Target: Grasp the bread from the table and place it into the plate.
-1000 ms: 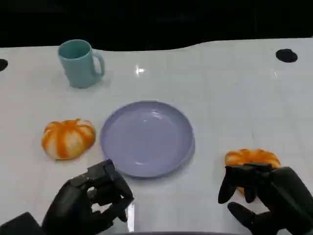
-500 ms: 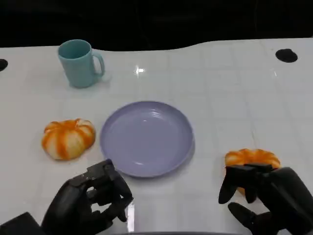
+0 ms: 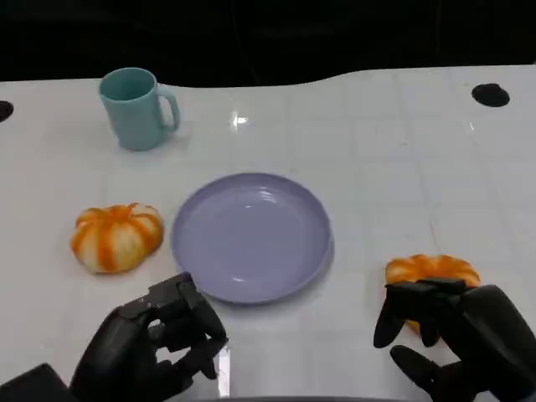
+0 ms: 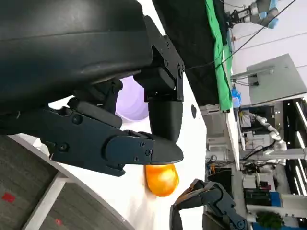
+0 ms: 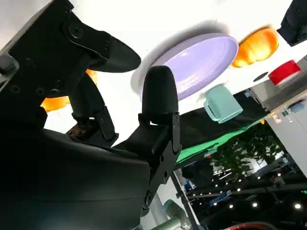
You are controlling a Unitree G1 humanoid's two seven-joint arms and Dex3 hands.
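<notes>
Two orange pumpkin-shaped breads lie on the white table: one (image 3: 117, 238) left of the lilac plate (image 3: 251, 236), the other (image 3: 431, 270) to its right. My right hand (image 3: 456, 335) sits just behind the right bread, fingers nearly closed and arched over its near edge, holding nothing. The right wrist view shows this bread (image 5: 53, 103) behind the fingers, with the plate (image 5: 201, 62) and the other bread (image 5: 256, 45) beyond. My left hand (image 3: 155, 347) rests near the table's front edge below the plate, fingers curled in on nothing. In the left wrist view the right bread (image 4: 162, 178) lies past the fingers.
A teal mug (image 3: 138, 107) stands at the back left, handle to the right. A black round hole (image 3: 490, 95) sits at the far right of the table, another (image 3: 4, 110) at the far left edge. Dark space lies beyond the table's back edge.
</notes>
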